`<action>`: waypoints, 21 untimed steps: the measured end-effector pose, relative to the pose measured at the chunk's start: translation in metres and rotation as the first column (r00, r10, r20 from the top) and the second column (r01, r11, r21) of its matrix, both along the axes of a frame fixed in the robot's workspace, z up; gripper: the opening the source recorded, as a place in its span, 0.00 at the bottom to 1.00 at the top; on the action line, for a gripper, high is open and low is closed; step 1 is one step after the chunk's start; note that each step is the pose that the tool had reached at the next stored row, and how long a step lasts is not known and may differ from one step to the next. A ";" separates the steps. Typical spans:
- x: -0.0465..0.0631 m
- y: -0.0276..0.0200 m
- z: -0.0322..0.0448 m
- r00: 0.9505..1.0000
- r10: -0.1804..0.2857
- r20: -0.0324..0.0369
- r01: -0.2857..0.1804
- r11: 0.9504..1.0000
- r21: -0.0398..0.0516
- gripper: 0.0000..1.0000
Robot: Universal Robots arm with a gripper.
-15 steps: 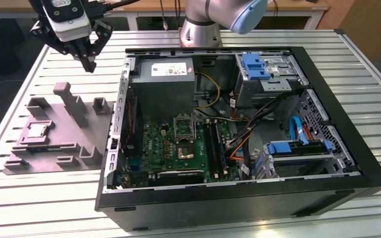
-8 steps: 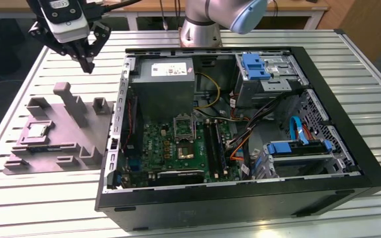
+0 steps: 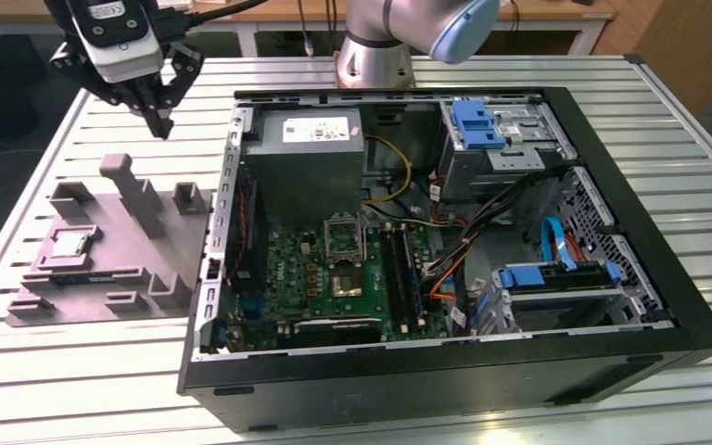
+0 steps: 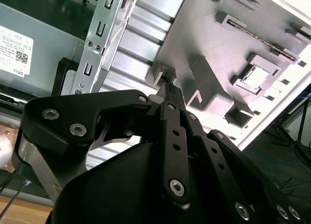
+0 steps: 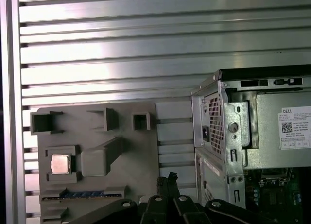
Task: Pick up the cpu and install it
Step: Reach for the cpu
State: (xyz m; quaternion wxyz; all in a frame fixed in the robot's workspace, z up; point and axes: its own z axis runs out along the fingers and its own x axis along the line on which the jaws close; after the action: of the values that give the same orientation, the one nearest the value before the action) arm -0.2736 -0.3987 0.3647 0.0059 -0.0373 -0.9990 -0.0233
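End effector (image 3: 160, 125) hangs above the counter (image 3: 84, 389), fingers pressed together on nothing, and the cpu (image 3: 69, 244) lies flat in its pocket on the grey fixture (image 3: 127, 264), below it toward the exterior view's left (well apart).

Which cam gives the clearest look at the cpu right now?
First wrist view: the cpu is seen square-on from above, unobstructed, seated in a pocket of the grey tray. The exterior view shows it from farther off and at a slant; the second wrist view shows it tilted and washed pale by glare.
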 end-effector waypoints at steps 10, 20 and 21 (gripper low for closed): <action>-0.003 0.0000 -0.0017 1.000 0.000 -0.006 0.000 1.000 0.000 0.11; -0.005 0.0000 -0.0033 1.000 0.000 -0.011 0.000 1.000 0.000 0.11; -0.006 0.0000 -0.0035 1.000 0.000 -0.011 0.000 1.000 0.000 0.11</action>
State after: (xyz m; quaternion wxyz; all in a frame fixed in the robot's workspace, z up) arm -0.2793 -0.3987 0.3613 0.0115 -0.0375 -0.9990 -0.0231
